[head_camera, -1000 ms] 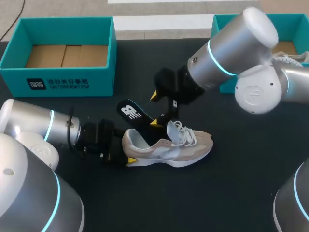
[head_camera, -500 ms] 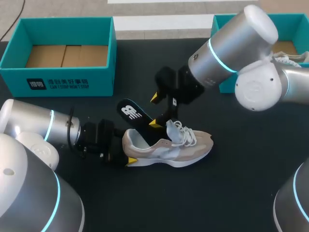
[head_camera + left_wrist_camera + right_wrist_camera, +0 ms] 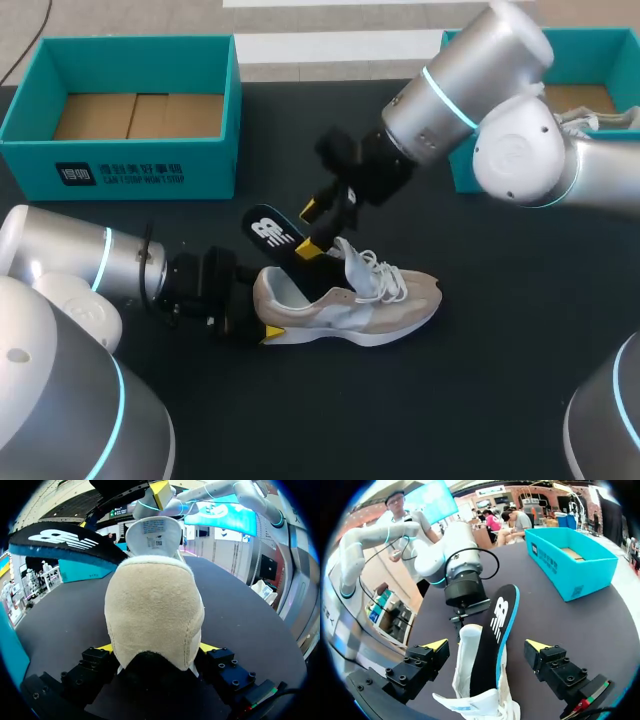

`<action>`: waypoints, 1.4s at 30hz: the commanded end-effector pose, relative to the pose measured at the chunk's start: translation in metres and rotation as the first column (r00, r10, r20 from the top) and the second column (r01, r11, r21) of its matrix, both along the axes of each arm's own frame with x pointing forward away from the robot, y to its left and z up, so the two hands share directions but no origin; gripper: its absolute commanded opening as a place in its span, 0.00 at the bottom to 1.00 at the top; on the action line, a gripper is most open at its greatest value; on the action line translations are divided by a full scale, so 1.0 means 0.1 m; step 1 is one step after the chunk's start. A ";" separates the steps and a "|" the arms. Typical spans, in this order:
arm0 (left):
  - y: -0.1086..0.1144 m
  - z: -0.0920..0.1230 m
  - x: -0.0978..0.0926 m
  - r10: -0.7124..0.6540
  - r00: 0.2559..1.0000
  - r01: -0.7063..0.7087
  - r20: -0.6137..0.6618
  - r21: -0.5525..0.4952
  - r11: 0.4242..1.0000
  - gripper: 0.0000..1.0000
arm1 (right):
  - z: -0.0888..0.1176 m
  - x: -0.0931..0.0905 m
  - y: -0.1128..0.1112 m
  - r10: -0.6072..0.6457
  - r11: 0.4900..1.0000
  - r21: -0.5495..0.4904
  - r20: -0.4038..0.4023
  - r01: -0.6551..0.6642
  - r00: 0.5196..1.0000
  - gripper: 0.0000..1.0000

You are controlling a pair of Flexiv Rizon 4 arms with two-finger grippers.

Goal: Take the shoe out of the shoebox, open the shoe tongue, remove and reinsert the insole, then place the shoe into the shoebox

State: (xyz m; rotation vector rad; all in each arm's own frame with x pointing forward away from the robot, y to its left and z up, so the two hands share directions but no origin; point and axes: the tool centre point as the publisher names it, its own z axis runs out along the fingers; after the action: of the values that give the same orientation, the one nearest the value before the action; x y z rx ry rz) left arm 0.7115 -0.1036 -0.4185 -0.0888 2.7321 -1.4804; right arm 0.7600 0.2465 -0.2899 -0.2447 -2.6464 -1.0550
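Clamping the heel of the sneaker from both sides, left gripper sits low at the front-left of the surface; fingers grasping it, yellow tips showing either side of the heel.

Sneaker lies on its sole near the middle of the surface, toe toward the right edge, out of the box. Tongue is folded up.

Black insole with white logo and blue edge sticks out of the shoe opening, front end inside, heel end tilted up toward the rear-left.

Right gripper hangs over the tongue, fingers released and wide apart, insole between them, clear gap on both sides.

Teal shoebox stands at the far-left corner, open, cardboard floor showing. A second teal box at the far-right corner holds another shoe.
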 end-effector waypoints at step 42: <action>0.00 -0.01 -0.01 0.000 1.000 0.000 0.000 0.001 1.000 0.00 | -0.29 0.07 0.37 0.128 0.991 0.062 -0.208 -0.117 0.970 0.00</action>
State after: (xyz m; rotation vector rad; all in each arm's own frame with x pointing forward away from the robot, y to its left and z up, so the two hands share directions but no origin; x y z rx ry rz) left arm 0.7115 -0.1036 -0.4185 -0.0887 2.7321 -1.4805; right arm 0.7648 0.2798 -0.3169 -0.1727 -2.4131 -0.9977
